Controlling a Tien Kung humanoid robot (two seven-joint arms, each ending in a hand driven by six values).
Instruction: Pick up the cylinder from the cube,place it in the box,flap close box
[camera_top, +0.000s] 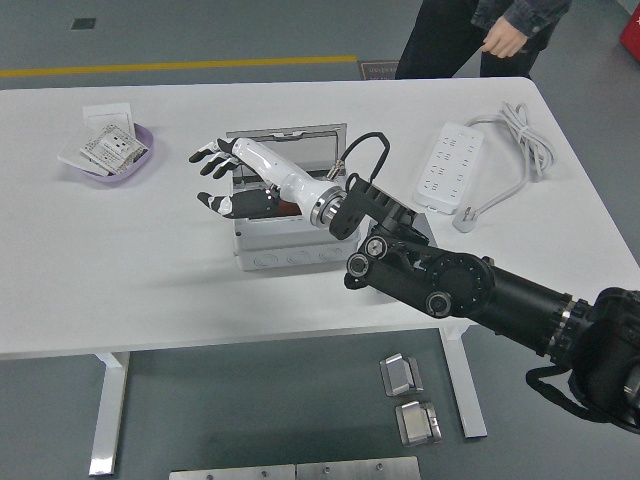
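Observation:
The grey box (292, 252) stands at the table's middle with its lid (288, 150) raised at the back. An orange-and-black cylinder (285, 207) lies inside it, mostly hidden by my forearm. My right hand (213, 178) is open with fingers spread, held above the box's left edge and holding nothing. The cube is hidden behind my right arm. My left arm is out of view.
A purple bowl (142, 160) of white packets sits at the far left. A white power strip (451, 163) with its coiled cable (523, 142) lies at the right. A person (480, 35) stands at the table's far right side.

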